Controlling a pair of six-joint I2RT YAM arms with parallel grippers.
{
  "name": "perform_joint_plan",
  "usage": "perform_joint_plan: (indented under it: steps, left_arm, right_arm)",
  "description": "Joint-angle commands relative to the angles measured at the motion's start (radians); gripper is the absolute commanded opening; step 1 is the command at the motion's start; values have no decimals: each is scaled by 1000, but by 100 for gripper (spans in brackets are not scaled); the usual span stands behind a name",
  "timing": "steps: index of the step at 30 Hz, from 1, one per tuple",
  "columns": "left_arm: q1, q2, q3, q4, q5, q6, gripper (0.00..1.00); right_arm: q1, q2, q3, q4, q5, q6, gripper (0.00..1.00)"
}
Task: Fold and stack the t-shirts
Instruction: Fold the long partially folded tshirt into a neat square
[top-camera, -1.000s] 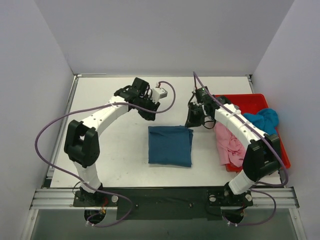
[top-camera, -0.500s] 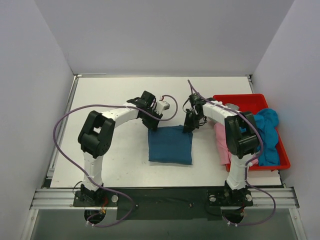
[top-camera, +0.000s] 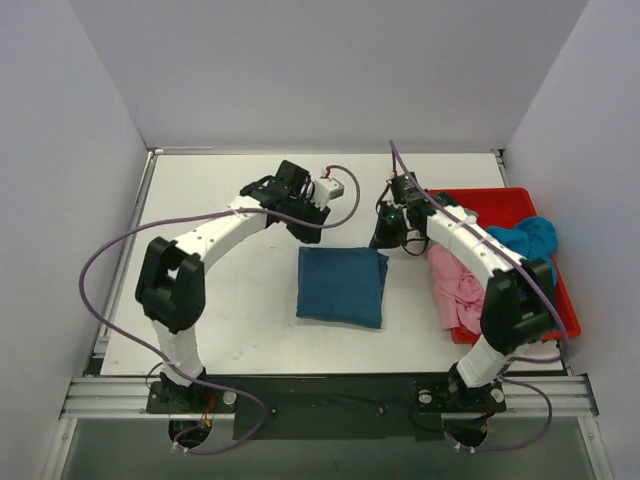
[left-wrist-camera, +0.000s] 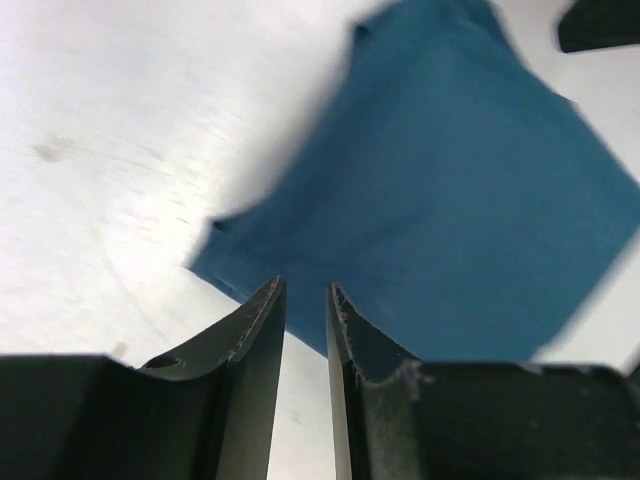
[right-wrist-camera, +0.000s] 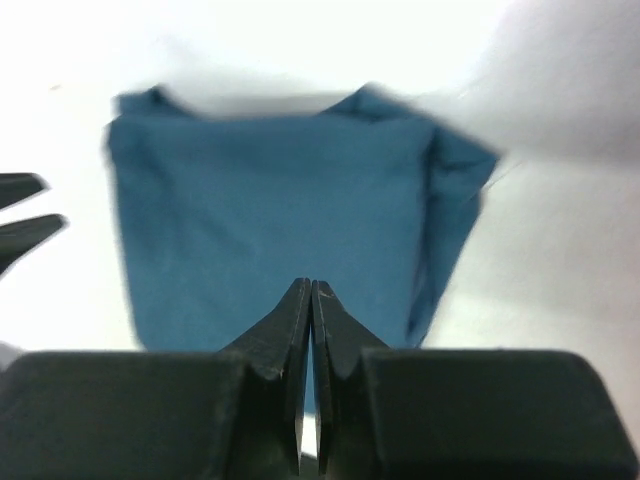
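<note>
- A dark teal t-shirt lies folded square on the middle of the table.
- To its right, a pink t-shirt droops crumpled over the left edge of a red tray.
- The left gripper hovers by the teal shirt's far left corner, jaws a narrow slit apart, holding nothing.
- The right gripper hangs by the far right corner, jaws pressed together, empty.
- A turquoise t-shirt sits bunched in the tray.
</note>
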Motion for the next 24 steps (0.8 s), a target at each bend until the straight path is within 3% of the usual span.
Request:
perform_joint_plan:
  steps: [1,7,12,16,19,21,22,24]
  left_arm:
    - [-78,-199,-160,-84,163,-54,32]
    - [-98,-261,-451,11,186,-117,29]
    - [-98,-227,-579,99,111,-90,29]
    - [-98,-199,-591,137,71,-77,30]
    - [-93,-212,-530,81,65,-58,31]
    - [-93,-241,-490,30,80,-36,34]
    - [-92,-265,-467,13,88,-31,36]
    - [-87,-299,-446,-44,108,-13,41]
  right_arm:
    - [51,-182,-196,47,-111,108,0]
    - [132,-239,-472,266,-223,257,0]
    - [122,-207,-629,291,-164,300,0]
    - [110,-202,-568,205,-134,225,0]
    - [113,-240,-421,21,-59,136,0]
    - [102,-272,-343,-82,22,87,16]
    - [91,-279,-327,-123,53,67,30]
    - [45,-285,-295,-142,44,36,48]
